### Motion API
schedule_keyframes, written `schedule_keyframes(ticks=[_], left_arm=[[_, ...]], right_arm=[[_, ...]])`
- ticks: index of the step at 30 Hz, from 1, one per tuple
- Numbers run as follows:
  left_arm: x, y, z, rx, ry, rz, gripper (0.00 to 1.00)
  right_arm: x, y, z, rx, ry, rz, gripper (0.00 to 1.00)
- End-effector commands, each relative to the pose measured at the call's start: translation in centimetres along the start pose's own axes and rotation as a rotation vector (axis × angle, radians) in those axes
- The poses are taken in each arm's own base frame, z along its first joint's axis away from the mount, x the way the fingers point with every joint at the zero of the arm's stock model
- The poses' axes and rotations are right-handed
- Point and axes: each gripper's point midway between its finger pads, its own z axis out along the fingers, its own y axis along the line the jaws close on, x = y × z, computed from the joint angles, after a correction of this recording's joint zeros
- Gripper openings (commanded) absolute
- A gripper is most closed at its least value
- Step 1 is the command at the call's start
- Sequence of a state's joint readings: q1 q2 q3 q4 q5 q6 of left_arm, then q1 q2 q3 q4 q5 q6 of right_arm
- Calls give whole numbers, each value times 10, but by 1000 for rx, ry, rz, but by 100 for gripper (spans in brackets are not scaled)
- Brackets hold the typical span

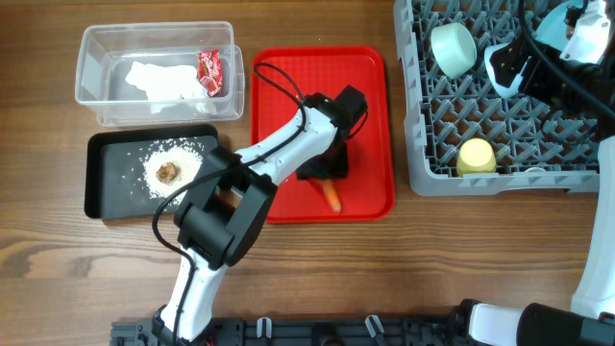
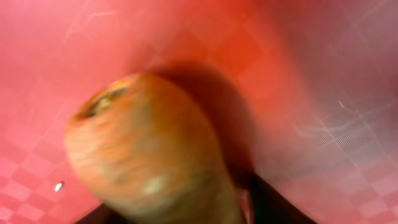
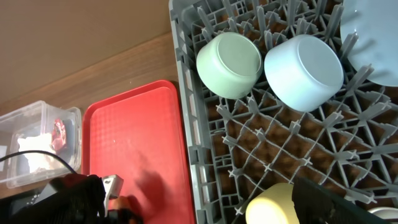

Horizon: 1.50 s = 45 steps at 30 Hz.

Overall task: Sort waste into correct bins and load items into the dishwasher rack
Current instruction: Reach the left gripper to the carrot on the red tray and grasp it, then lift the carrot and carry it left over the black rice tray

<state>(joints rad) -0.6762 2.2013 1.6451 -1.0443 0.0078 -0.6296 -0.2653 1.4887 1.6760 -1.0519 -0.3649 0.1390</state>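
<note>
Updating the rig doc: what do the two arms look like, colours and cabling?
Left arm: white tubular links, bulky black joint housings, a thin black cable looping beside it. Right arm: same white shells and black housings, also with black cabling. Jaws black on both. No markings legible.

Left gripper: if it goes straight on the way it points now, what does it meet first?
The carrot, which fills its wrist view; the red tray lies under it. Whether the left gripper and carrot already touch is unclear.
</note>
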Motion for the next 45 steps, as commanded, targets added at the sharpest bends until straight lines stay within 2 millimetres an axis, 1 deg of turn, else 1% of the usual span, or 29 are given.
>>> schedule_keyframes(ticks=[1,4,7,10,13,14,17,21,25,28,31,34,37,38,40,42,43,45], left_arm=[[-5,8,8,-47,-13,-5,30],[-5,8,8,-47,-13,-5,29],[-5,9,8,-49,-9,-6,33],[-6,15,6,-53,-3,-19,31],[-9,26,-3,-67,16,-45,24],[-12,34,-11,-75,28,-64,17],[-19,43,-21,-75,32,-93,8],[-29,54,-26,-69,27,-126,7],[-31,68,-33,-91,44,-135,8],[-35,91,-47,-149,45,-164,7],[-36,124,-69,-239,57,-201,4],[-31,156,-88,-326,81,-229,4],[-23,186,-100,-384,119,-265,4],[-21,199,-104,-404,131,-285,4],[-23,217,-108,-418,135,-324,5],[-26,230,-108,-415,137,-360,7],[-28,241,-107,-409,139,-396,10],[-33,257,-104,-394,133,-448,13]], right_arm=[[1,-3,4,9,12,24,100],[1,-3,4,9,13,25,100],[1,-3,4,9,11,24,100],[1,-3,4,9,12,24,100],[1,-3,4,9,12,24,99],[1,-3,4,9,11,23,100],[0,-3,4,8,8,22,100],[1,-3,4,9,10,22,100],[0,-3,4,9,9,22,100],[0,-3,4,8,6,21,100],[0,-3,4,8,5,21,100],[0,-3,4,9,6,21,100],[0,-3,4,9,6,21,100],[0,-3,4,9,5,21,100],[0,-3,4,9,6,21,100],[0,-3,4,8,6,21,100],[0,-3,4,9,6,21,100],[0,-3,4,9,9,22,100]])
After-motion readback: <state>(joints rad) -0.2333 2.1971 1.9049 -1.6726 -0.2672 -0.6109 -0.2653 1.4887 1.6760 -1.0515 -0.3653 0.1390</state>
